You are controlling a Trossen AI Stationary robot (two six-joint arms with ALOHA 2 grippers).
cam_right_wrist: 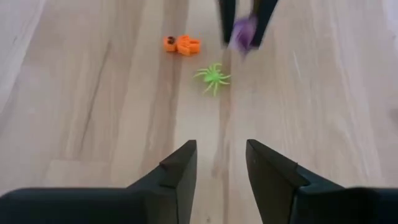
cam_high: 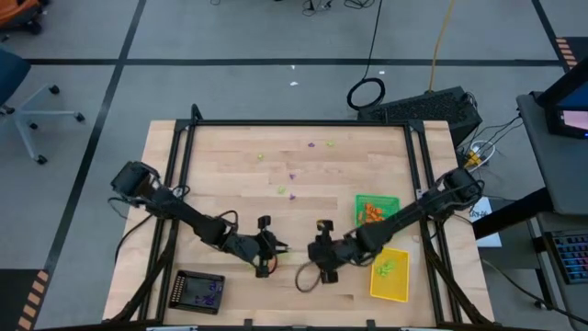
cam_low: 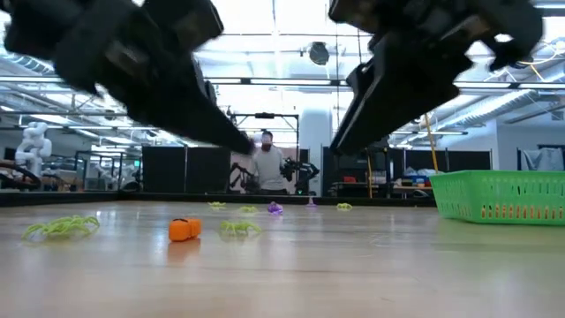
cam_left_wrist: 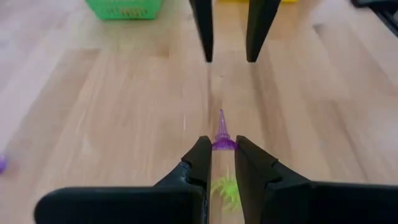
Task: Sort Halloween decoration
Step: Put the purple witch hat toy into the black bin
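The left gripper (cam_left_wrist: 219,163) is pinching a purple hat (cam_left_wrist: 222,134) near the table's front middle, facing the right gripper (cam_right_wrist: 221,163), which is hanging open and empty, so the hat is likely needing carrying left to the black tray (cam_high: 199,292).

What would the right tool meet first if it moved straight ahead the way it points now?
Probably the green spider on the wood, lying almost on the right tool's line. Just beyond is the left tool, shut on a purple trinket. Depth is unclear.
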